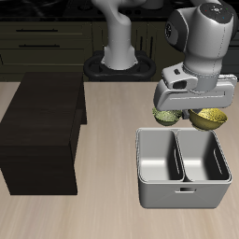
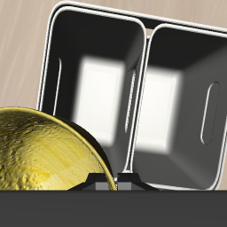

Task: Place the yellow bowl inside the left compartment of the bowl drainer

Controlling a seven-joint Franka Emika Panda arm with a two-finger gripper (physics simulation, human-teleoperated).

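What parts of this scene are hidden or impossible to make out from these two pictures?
- Gripper: exterior view, the arm's body hides its fingers; open or shut is unclear.
- Yellow bowl: exterior view, partly behind the arm; wrist view, cut off by the frame edge.
- Olive-green bowl: partly behind the arm.
- Bowl drainer: one end is hidden by the bowl in the wrist view.

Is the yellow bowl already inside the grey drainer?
No, the yellow bowl is held up in the gripper, above the back edge of the bowl drainer, whose two wells look empty.
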